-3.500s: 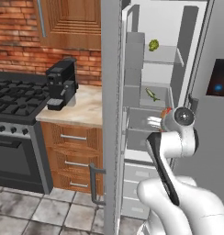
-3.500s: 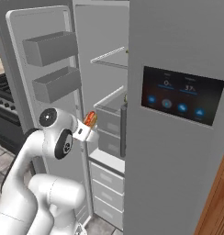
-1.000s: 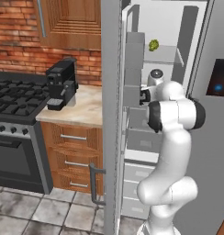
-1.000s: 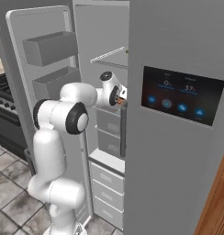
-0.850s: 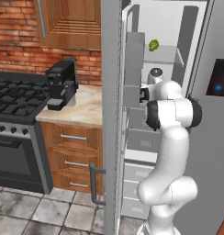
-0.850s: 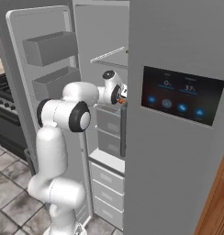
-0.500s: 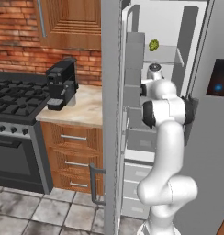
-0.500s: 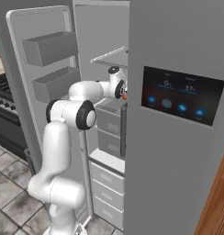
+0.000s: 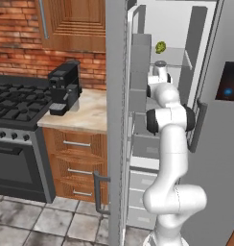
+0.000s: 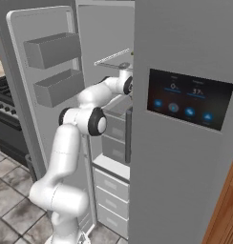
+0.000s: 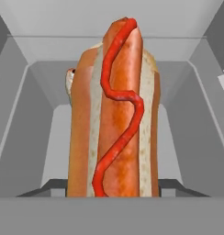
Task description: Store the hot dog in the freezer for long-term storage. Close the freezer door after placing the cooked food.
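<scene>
a black coffee machine (image 9: 64, 87) stands at the left edge of a pale stone counter (image 9: 92, 116), beside a black stove (image 9: 16, 102). brown wooden drawers (image 9: 76, 166) sit below, a brick wall (image 9: 18, 53) behind. a small green round food (image 9: 160, 46) rests on a high shelf.

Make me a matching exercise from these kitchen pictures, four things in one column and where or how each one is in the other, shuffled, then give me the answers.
Things:
1. hot dog
2. freezer door
3. coffee machine
4. small green round food

Places or states:
A. on the counter beside the stove
B. swung open
C. on an upper freezer shelf
D. held in the gripper, inside the freezer

Pairs: 1-D, 2-B, 3-A, 4-C
</scene>
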